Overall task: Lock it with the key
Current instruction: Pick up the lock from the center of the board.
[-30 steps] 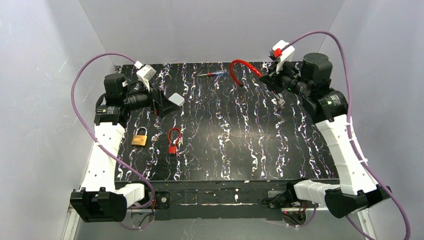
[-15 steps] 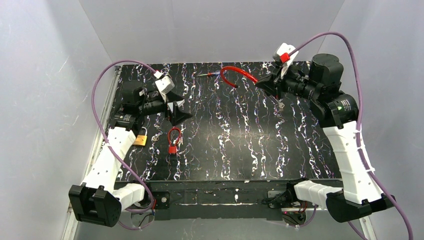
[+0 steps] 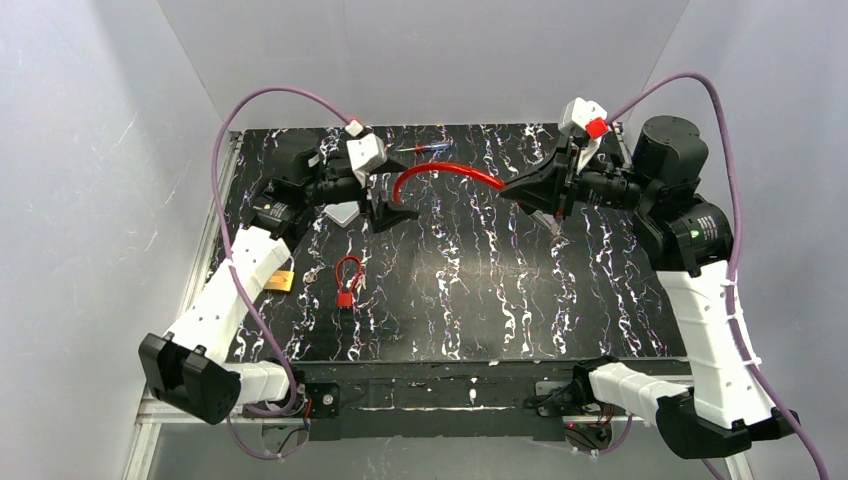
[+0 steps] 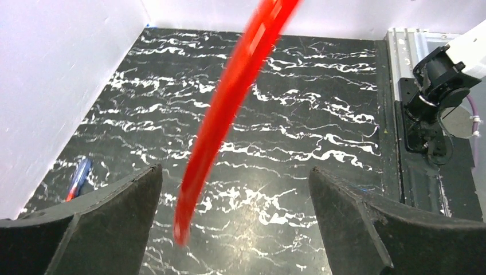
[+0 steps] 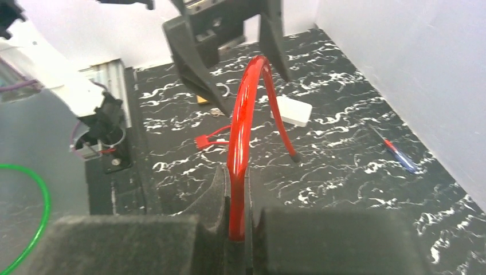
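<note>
My right gripper [image 3: 512, 190] is shut on one end of a curved red cable [image 3: 450, 170] and holds it above the table; the cable stands clamped between the pads in the right wrist view [image 5: 243, 126]. My left gripper [image 3: 388, 208] is open, and the cable's free end [image 4: 229, 109] hangs between its jaws, nearer the left one, touching neither. A brass padlock [image 3: 281, 281] lies at the left, partly hidden under the left arm. A small red lock with a wire loop [image 3: 347, 275] lies beside it. Keys [image 5: 216, 112] show faintly near the padlock.
A white box [image 3: 343, 212] lies under the left wrist. A red and blue screwdriver [image 3: 425, 148] lies at the table's far edge, also in the left wrist view [image 4: 77, 179]. White walls close in the left, back and right sides.
My left arm has swung right toward the table's middle, covering part of the padlock. My right gripper has carried the red cable leftward, so its free end now hangs between the left jaws.
</note>
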